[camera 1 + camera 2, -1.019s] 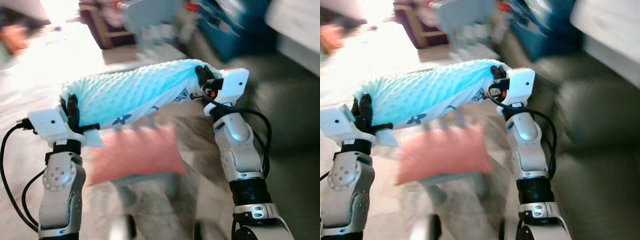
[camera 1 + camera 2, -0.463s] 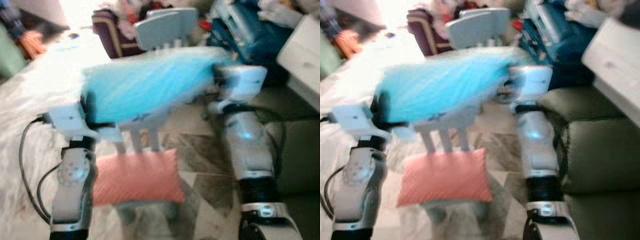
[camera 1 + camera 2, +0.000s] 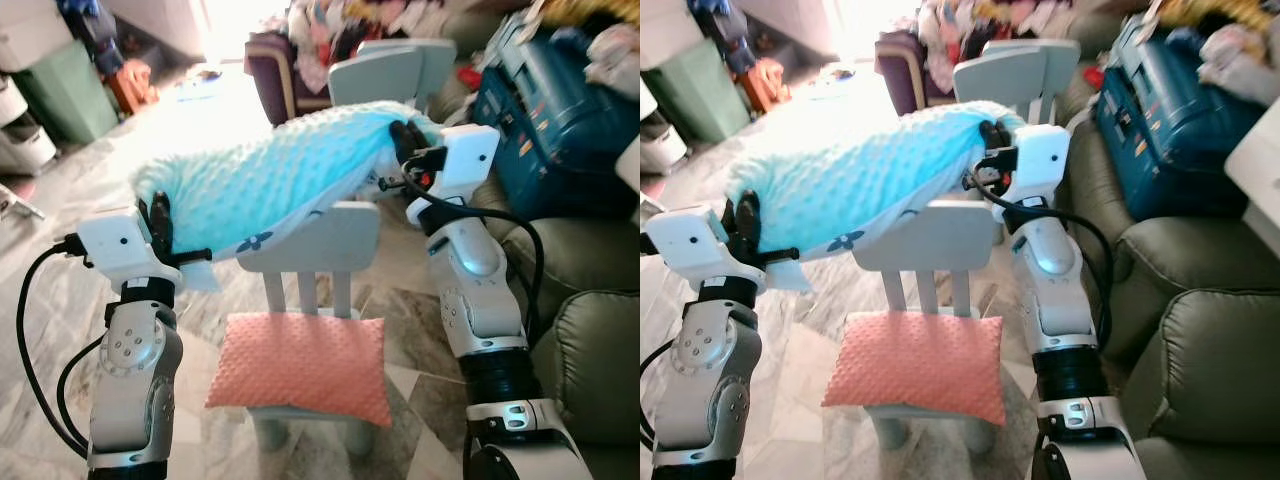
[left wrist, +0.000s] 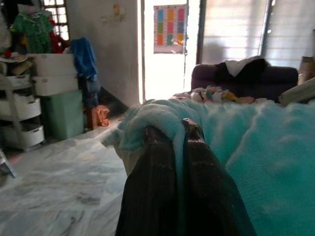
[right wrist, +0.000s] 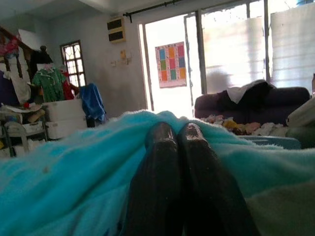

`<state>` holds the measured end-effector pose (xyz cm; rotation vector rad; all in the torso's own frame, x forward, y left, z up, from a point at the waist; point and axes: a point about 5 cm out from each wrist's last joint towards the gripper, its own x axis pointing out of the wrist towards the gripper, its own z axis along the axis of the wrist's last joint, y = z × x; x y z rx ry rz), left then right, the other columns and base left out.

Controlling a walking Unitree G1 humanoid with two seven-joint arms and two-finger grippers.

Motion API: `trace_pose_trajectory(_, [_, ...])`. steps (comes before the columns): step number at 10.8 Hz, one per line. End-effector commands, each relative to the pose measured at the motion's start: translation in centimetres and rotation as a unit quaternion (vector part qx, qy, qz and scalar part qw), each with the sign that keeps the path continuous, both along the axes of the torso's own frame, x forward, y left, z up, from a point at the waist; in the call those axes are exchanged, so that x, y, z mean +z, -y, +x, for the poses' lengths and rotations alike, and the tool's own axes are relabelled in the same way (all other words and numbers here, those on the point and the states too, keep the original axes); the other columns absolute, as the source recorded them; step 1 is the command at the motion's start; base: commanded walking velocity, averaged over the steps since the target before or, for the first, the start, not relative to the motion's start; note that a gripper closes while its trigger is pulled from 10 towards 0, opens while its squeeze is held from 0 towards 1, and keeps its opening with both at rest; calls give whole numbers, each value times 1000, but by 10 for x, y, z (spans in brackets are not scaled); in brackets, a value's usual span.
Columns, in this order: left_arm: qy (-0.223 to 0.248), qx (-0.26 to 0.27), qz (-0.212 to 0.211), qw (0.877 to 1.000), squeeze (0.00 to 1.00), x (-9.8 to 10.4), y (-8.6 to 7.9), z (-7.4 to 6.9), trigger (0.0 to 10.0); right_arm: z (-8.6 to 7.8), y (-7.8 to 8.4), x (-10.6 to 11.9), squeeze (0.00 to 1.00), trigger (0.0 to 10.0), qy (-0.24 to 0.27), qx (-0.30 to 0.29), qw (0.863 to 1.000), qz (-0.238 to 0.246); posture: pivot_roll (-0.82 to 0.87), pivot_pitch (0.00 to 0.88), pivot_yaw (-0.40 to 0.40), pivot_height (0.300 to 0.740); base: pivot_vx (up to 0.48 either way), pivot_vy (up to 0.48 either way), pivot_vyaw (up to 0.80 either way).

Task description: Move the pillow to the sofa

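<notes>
A cluttered living room with a grey marble tile floor (image 3: pixel 60 300) is lying before the robot, daylight streaming in through an open doorway at the far end.

Nearest the camera, a small grey plastic chair (image 3: pixel 318 240) is standing between the two silver arms. A salmon-pink dotted cushion (image 3: pixel 305 365) is resting on its seat, covering it from the front edge to the slatted back.

Above the chair's backrest, the long light-blue dotted fleece pillow (image 3: pixel 265 175) is hanging in the air, carried at both ends and sagging slightly toward the top rail of the chair. It is not resting on any seat. The left gripper (image 4: pixel 173 132) is pinching the pillow's left end, its two black fingers closed tight with a fold of blue fabric between them. The right gripper (image 5: pixel 173 130) is clamping the right end, which is sitting higher than the left; its fingers are pressed together with the fleece bunching around them.

To the robot's right, an olive-green upholstered sofa (image 3: pixel 590 330) is occupying the right edge of the scene, well apart from the pillow. Beyond its armrest, a dark-blue hard case (image 3: pixel 545 110) is lying. A second grey chair (image 3: pixel 385 70) is standing just behind the pillow. Farther off, a dark purple sofa piled with clothes (image 3: pixel 300 50) is standing near the doorway, and a green plastic bin (image 3: pixel 60 85) is sitting at the far left.
</notes>
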<state>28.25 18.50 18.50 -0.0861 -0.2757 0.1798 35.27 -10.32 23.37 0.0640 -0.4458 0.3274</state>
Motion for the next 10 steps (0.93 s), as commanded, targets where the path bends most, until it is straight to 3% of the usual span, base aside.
trace_pose_trajectory(1, [-9,14,6,1000,0,0,-2,1,0,-2,-3,7,0,0,16,5,1000,8,-198,8,99,740,0,0,0])
trace_pose_trajectory(5, [-31,8,-7,999,0,-8,9,-4,0,-5,-2,3,0,0,5,9,1000,4,-200,34,93,740,0,0,0])
trace_pose_trajectory(10, [-45,0,-20,999,0,-13,14,-8,0,-6,0,-3,0,0,-18,15,1000,0,-207,63,86,740,0,0,-800])
